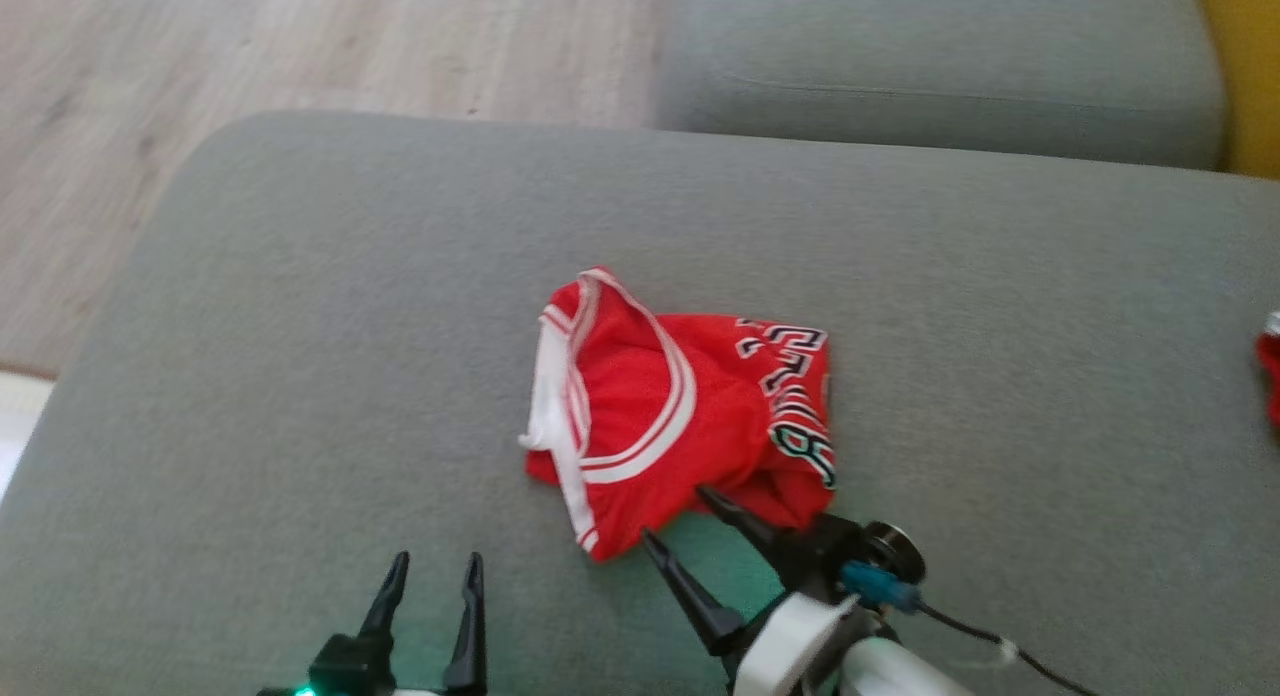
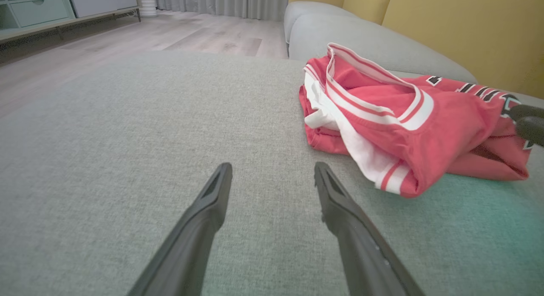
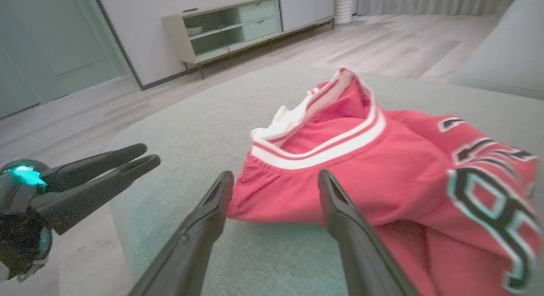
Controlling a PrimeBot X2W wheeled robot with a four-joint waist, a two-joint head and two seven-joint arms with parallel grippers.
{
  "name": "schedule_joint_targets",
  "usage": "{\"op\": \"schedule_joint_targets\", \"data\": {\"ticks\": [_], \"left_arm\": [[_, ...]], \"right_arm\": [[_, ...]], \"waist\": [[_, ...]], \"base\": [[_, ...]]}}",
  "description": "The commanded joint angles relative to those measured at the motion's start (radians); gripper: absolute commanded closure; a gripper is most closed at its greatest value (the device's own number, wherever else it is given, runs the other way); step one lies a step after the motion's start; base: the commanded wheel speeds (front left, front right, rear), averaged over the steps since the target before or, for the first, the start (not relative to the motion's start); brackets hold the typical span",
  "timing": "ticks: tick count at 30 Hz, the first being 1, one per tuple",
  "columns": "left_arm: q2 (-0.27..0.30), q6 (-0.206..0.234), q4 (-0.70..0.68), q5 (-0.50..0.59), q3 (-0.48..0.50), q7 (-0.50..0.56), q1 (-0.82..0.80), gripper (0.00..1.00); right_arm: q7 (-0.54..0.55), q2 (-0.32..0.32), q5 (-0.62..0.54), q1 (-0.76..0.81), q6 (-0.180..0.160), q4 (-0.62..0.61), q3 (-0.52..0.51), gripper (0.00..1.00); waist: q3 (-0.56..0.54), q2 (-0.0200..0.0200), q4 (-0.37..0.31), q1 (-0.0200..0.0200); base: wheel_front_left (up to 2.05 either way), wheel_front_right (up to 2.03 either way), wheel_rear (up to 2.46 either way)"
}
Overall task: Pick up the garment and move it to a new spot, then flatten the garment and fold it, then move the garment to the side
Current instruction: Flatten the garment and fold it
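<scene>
The garment (image 1: 680,406) is a red jersey with white trim and black lettering, lying crumpled in the middle of a grey sofa cushion (image 1: 300,376). It also lies at the right in the left wrist view (image 2: 408,117) and straight ahead in the right wrist view (image 3: 382,172). My right gripper (image 1: 675,516) is open above the jersey's near edge, its fingertips (image 3: 325,179) clear of the cloth with nothing between them. My left gripper (image 1: 435,571) is open over bare cushion, to the left of the jersey and apart from it.
Wooden floor (image 1: 250,46) lies beyond the cushion's far left edge. A second grey cushion (image 1: 940,66) sits behind, with yellow upholstery (image 1: 1245,66) at the far right. Another red item (image 1: 1270,366) shows at the right edge. A low cabinet (image 3: 238,28) stands across the room.
</scene>
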Motion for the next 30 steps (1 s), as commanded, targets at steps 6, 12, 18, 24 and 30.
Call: {"op": "schedule_joint_targets", "data": {"ticks": [6, 12, 18, 24, 30], "left_arm": [[0.000, 0.002, -0.022, -0.021, -0.011, -0.010, -0.071, 0.00], [0.000, 0.011, -0.027, -0.041, -0.024, -0.010, -0.084, 0.00], [0.000, 0.021, -0.038, -0.056, -0.038, -0.010, -0.102, 0.00], [0.000, 0.026, -0.041, -0.059, -0.047, -0.010, -0.114, 0.00], [0.000, 0.023, -0.044, -0.061, -0.056, -0.010, -0.121, 0.00]], "right_arm": [[0.027, 0.000, 0.017, -0.148, 0.003, 0.090, 0.124, 0.00], [0.069, 0.000, 0.007, -0.203, 0.003, 0.195, 0.176, 0.00], [0.096, 0.000, 0.023, -0.229, 0.003, 0.265, 0.200, 0.09], [0.057, 0.000, 0.061, -0.249, 0.003, 0.271, 0.221, 1.00], [0.002, 0.000, 0.124, -0.289, 0.003, 0.182, 0.222, 1.00]], "waist": [[0.052, -0.0001, 0.109, 0.0000], [0.096, -0.0001, 0.153, 0.0000], [0.124, -0.0001, 0.164, 0.0000], [0.133, -0.0001, 0.155, 0.0000], [0.134, -0.0001, 0.155, 0.0000]], "base": [[0.00, 0.00, 0.00], [0.00, 0.00, 0.00], [0.00, 0.00, 0.00], [0.00, 0.00, 0.00], [0.00, 0.00, 0.00]]}}
